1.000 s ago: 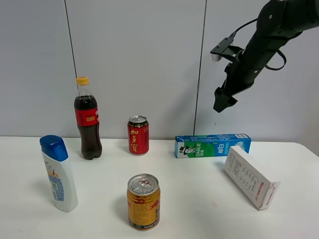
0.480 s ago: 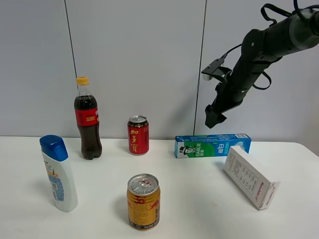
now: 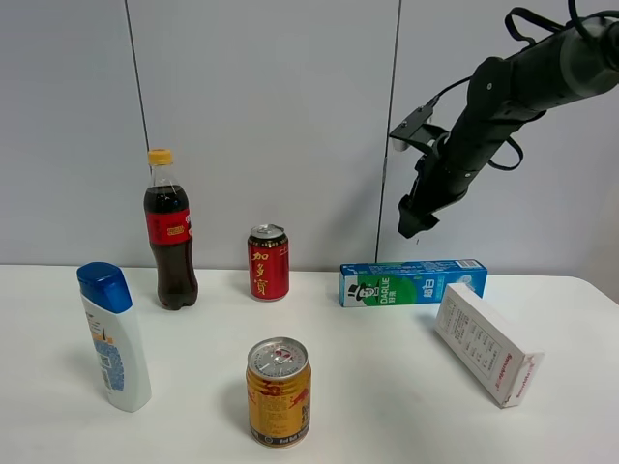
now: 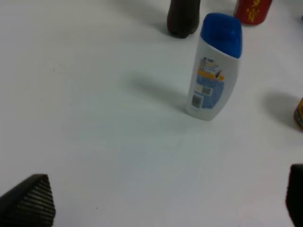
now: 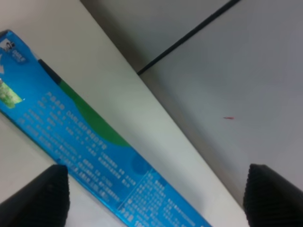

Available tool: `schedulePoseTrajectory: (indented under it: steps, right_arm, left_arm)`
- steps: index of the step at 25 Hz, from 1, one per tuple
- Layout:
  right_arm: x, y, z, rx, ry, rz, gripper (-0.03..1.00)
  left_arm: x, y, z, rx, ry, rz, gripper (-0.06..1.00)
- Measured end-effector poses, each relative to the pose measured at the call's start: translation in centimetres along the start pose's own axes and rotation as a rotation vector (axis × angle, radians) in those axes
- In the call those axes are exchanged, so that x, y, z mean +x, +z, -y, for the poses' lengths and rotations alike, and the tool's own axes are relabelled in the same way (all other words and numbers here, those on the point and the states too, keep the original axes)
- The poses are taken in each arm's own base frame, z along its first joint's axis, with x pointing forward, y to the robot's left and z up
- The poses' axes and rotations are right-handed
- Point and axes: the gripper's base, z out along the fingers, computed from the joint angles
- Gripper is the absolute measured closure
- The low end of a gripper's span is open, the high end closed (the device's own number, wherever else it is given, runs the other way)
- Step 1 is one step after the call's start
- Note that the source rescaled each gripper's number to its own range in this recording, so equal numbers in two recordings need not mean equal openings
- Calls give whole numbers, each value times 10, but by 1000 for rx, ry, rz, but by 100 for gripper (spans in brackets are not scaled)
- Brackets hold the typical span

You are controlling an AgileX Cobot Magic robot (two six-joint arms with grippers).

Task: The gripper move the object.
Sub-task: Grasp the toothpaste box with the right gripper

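The blue and green DARLIE toothpaste box (image 3: pixel 411 282) lies on its long side at the back of the white table (image 3: pixel 387 387), near the wall. My right gripper (image 3: pixel 414 220) hangs in the air above the box, well clear of it, and points down. In the right wrist view its black fingertips (image 5: pixel 40 196) stand wide apart, so the gripper (image 5: pixel 156 194) is open and empty, with the box (image 5: pixel 85 146) below it. My left gripper (image 4: pixel 163 198) is open and empty over bare table. It does not show in the exterior view.
A white box with red print (image 3: pixel 486 343) lies tilted just in front of the toothpaste box's right end. A red can (image 3: pixel 268 262), cola bottle (image 3: pixel 171 232), gold can (image 3: pixel 279 390) and white shampoo bottle (image 3: pixel 114 338) stand to the left. The shampoo bottle also shows in the left wrist view (image 4: pixel 213 66).
My right arm has swung left and a little lower, bringing the gripper over the toothpaste box. Nothing on the table has moved.
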Motion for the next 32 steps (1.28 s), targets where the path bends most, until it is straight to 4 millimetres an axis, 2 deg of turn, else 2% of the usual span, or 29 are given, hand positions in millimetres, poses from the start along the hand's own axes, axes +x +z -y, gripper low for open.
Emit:
schedulePoseTrajectory:
  steps: [1, 4, 7, 18, 26, 32]
  right_arm:
    - [-1, 2, -2, -1, -3, 2, 34]
    - [-1, 12, -9, -12, -11, 0, 10]
    - [-1, 23, -18, -30, -42, -9, 0]
    - [3, 41, -32, -53, -90, -37, -2]
    - [13, 63, -44, -93, -88, -72, 5]
    - [19, 78, -50, -90, -88, -67, 5]
  left_arm:
    - [0, 0, 0, 0, 0, 0, -6]
    - [0, 0, 0, 0, 0, 0, -6]
    - [0, 0, 0, 0, 0, 0, -6]
    - [0, 0, 0, 0, 0, 0, -6]
    - [0, 0, 0, 0, 0, 0, -6]
    - [0, 0, 0, 0, 0, 0, -6]
